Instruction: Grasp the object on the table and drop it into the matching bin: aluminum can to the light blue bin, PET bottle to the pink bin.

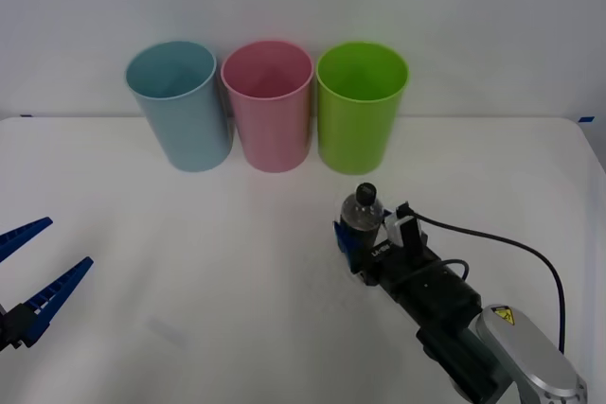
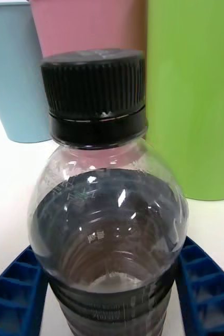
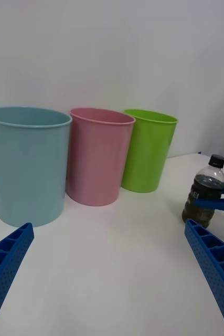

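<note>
PET bottle (image 1: 362, 216): upright on the surface (image 1: 189, 272), right of centre, right gripper (image 1: 365, 239) fingers flanking it, grip unconfirmed. Left gripper (image 1: 38, 272): open, idle, left edge. Pending: lift, drop into pink bin (image 1: 270, 106).

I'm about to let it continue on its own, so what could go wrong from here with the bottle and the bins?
1. The right claw has its fingers around the bottle low on the body; the smooth, rounded plastic might slip or tilt on lifting.
2. The pink bin stands tight between the light blue bin and the green bin, so an off-centre drop could land in a neighbour.
</note>
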